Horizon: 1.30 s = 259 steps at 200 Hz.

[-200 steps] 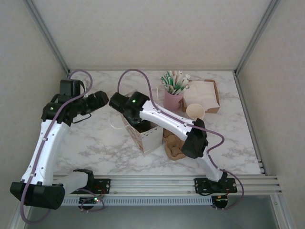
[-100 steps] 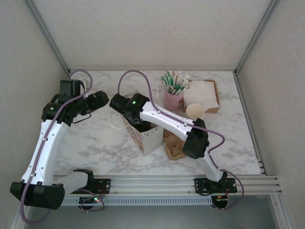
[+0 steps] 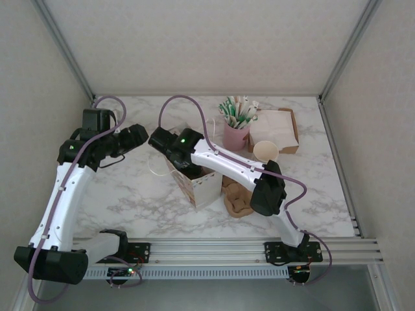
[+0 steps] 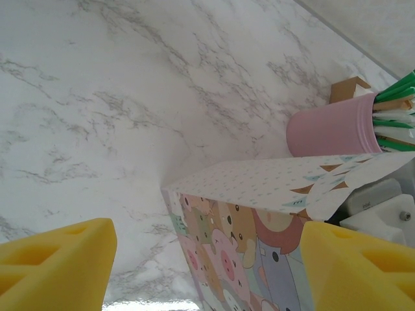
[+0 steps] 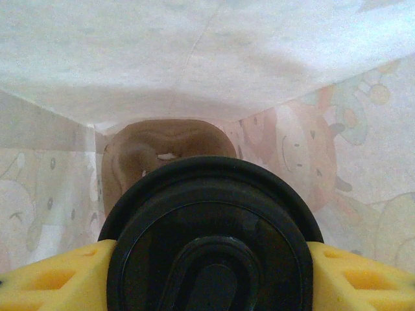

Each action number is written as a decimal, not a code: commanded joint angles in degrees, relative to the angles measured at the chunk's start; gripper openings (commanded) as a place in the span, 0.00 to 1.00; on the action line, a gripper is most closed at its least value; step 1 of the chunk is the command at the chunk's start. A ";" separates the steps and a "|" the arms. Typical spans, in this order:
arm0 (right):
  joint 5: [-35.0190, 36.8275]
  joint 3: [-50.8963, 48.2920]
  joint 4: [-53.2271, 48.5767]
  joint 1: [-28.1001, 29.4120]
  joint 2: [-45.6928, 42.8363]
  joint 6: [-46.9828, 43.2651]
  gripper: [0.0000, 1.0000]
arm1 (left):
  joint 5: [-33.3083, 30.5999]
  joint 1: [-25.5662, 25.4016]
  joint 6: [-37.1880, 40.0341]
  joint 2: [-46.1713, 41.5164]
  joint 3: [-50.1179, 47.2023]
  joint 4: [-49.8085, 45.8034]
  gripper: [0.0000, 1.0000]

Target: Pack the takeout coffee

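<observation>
Looking along the right wrist, we see the takeout coffee sitting squarely in the right tool. Its round black lid spans the gap, and a yellow finger presses in at each side, so the tool is pinching the cup. Cup and tool are down inside the paper bag, whose cartoon-printed walls rise all around. A brown moulded tray lies on the bag's bottom just beyond the lid. We cannot tell whether the cup touches it.

From above, the right tool reaches into the open top of the bag, which stands on the marble surface. The left tool hangs just beside the bag's left side. In its own wrist view the left tool has its fingers spread wide with nothing between them, facing the bag's wall. A pink cup of straws stands behind.

Against the picture from a second before, we find almost no change. Both arms and the bag stand where they did, and only the right arm's elbow has shifted a trace.
</observation>
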 commanded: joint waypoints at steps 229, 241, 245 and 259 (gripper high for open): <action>-2.83 -7.95 8.40 -2.16 -0.02 0.04 0.55 | 0.40 0.39 -1.02 0.24 -0.96 0.69 0.75; -2.78 -6.20 4.32 -2.38 1.82 0.82 0.56 | 0.35 0.44 -1.02 0.16 -0.94 0.65 0.75; -2.60 -5.53 2.88 -2.37 2.44 1.08 0.56 | 0.27 0.38 -1.08 0.11 -0.88 0.56 0.75; -2.82 -4.80 -0.06 -2.38 3.68 1.66 0.56 | 0.15 0.46 -1.01 -0.08 -1.02 0.61 0.75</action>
